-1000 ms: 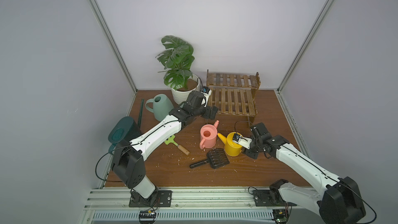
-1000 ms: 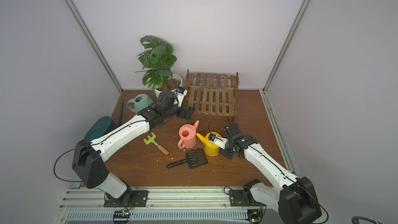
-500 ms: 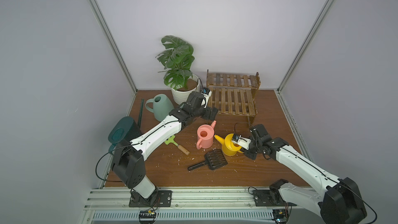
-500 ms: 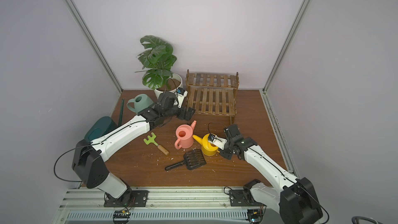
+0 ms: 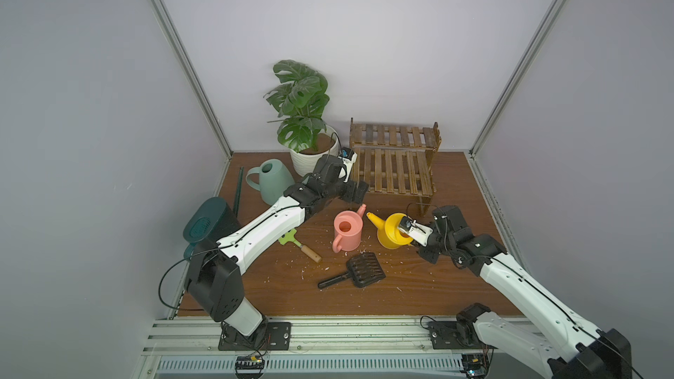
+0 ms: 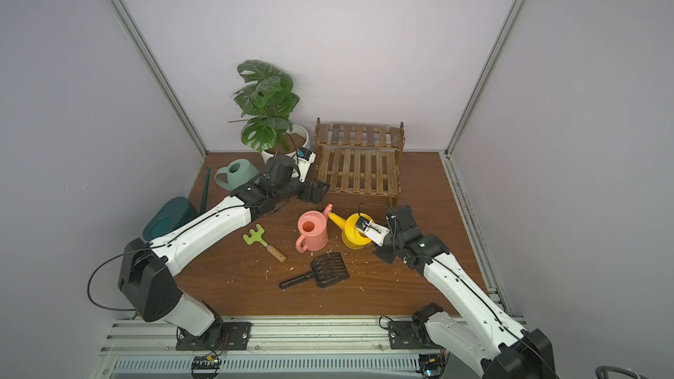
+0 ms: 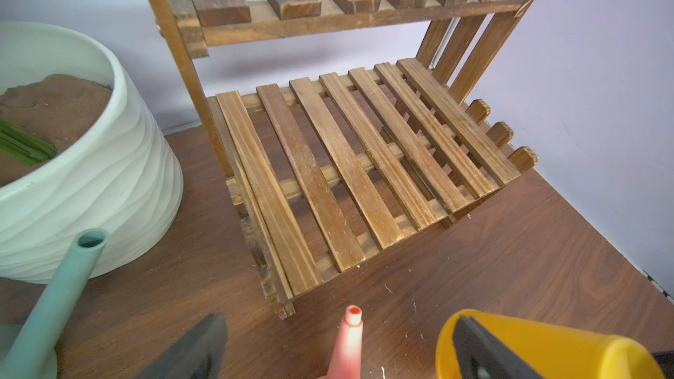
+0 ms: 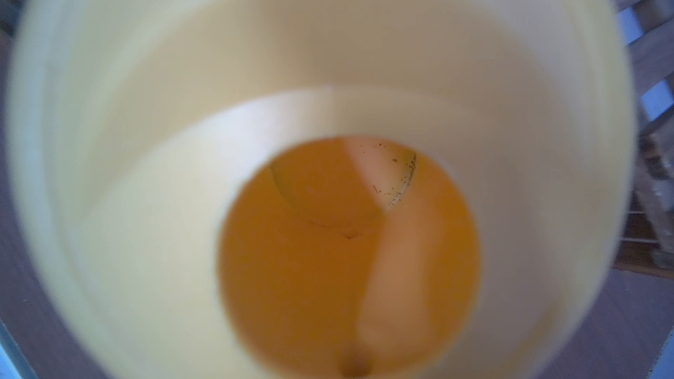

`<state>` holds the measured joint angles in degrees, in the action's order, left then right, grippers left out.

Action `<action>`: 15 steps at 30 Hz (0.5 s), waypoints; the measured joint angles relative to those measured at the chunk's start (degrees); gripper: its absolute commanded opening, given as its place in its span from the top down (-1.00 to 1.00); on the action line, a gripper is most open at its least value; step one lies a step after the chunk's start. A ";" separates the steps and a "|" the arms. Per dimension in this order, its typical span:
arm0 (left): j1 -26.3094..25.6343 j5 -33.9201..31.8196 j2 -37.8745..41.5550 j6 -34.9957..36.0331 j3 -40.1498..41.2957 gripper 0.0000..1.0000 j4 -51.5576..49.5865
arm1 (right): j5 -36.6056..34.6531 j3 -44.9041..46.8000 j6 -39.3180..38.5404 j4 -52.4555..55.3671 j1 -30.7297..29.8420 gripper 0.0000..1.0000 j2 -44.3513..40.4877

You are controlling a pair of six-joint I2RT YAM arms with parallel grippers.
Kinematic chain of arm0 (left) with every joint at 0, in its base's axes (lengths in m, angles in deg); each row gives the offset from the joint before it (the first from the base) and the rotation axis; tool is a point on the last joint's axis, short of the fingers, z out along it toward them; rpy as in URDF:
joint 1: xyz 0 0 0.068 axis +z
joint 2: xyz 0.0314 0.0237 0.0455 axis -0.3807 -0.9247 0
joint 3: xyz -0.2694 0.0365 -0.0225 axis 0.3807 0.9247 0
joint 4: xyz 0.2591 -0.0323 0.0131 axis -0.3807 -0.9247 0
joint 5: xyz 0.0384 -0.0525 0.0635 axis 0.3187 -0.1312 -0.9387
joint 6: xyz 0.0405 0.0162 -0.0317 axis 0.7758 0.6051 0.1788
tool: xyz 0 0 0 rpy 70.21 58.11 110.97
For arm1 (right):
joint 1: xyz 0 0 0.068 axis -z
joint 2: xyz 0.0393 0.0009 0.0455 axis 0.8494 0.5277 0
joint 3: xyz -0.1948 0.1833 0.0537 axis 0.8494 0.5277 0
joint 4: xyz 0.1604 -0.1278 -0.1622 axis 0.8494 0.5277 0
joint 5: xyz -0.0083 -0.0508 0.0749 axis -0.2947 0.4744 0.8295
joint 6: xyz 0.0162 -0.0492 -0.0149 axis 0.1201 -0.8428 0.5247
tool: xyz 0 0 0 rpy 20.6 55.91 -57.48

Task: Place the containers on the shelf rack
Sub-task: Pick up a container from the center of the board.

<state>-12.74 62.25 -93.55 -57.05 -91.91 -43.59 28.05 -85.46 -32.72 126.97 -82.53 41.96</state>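
Note:
The small yellow can (image 5: 386, 236) (image 6: 350, 236) is held off the table in front of the shelf rack (image 5: 394, 173) (image 6: 359, 173). My right gripper (image 5: 410, 239) (image 6: 369, 236) is shut on its handle, and its inside (image 8: 346, 249) fills the right wrist view, hiding the jaws. The pink can (image 5: 348, 235) (image 6: 313, 235) sits beside it, spouts nearly touching. My left gripper (image 5: 359, 191) (image 6: 317, 191) (image 7: 337, 322) hangs open over the pink spout (image 7: 350, 340), by the empty rack's (image 7: 346, 162) front left corner. The sage-green can (image 5: 271, 180) and the teal can (image 5: 208, 226) stand at the left.
A plant in a white ribbed pot (image 5: 313, 156) (image 7: 91, 184) stands left of the rack. A green hand rake (image 5: 297, 246) and a black scoop (image 5: 359, 271) lie near the cans. A dark stick (image 5: 239, 191) leans at the left wall. Shavings litter the floor.
My right gripper has closed on the yellow can and lifted it a little. The pink can slid slightly left. The left arm has hardly moved.

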 measured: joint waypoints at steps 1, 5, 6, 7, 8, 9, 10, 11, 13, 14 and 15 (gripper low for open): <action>0.17 -0.26 0.98 -0.15 0.59 -0.99 0.42 | 0.02 -0.50 0.11 0.13 0.00 1.00 -0.81; 0.57 -1.33 3.58 -0.74 1.25 -0.99 2.36 | 0.02 -3.15 0.90 0.33 0.00 1.00 -2.62; 0.61 -1.51 3.87 -0.81 1.25 -0.99 2.84 | 0.00 -4.02 1.29 0.33 0.00 1.00 -2.73; 0.61 -1.75 4.11 -0.90 1.25 -0.99 3.08 | -0.04 -4.83 1.70 0.33 0.00 1.00 -2.78; 0.61 -1.95 4.20 -0.94 1.25 -0.99 3.23 | -0.11 -5.73 2.40 0.33 0.00 1.00 -2.75; 0.61 -2.23 4.20 -0.98 1.25 -0.99 3.34 | -0.17 -6.71 3.28 0.37 0.00 1.00 -2.67; 0.63 -2.40 4.20 -1.01 1.25 -0.99 3.37 | -0.22 -7.72 4.22 0.46 0.00 1.00 -2.51; 0.63 -2.60 4.20 -1.03 1.25 -0.99 3.37 | -0.26 -8.85 5.35 0.42 0.00 1.00 -2.32; 0.68 -2.78 4.22 -1.07 1.25 -0.99 3.48 | -0.26 -11.15 8.11 0.37 0.00 1.00 -1.66; 0.68 -2.86 4.26 -1.14 1.25 -0.99 3.58 | -0.28 -12.24 9.70 0.39 0.00 1.00 -1.27; 0.68 -2.91 4.31 -1.16 1.25 -0.99 3.63 | -0.35 -13.40 11.80 0.37 0.00 1.00 -0.76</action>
<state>-12.06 59.35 -89.25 -58.21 -90.66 -39.96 27.70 -98.86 -20.92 127.34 -82.53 41.19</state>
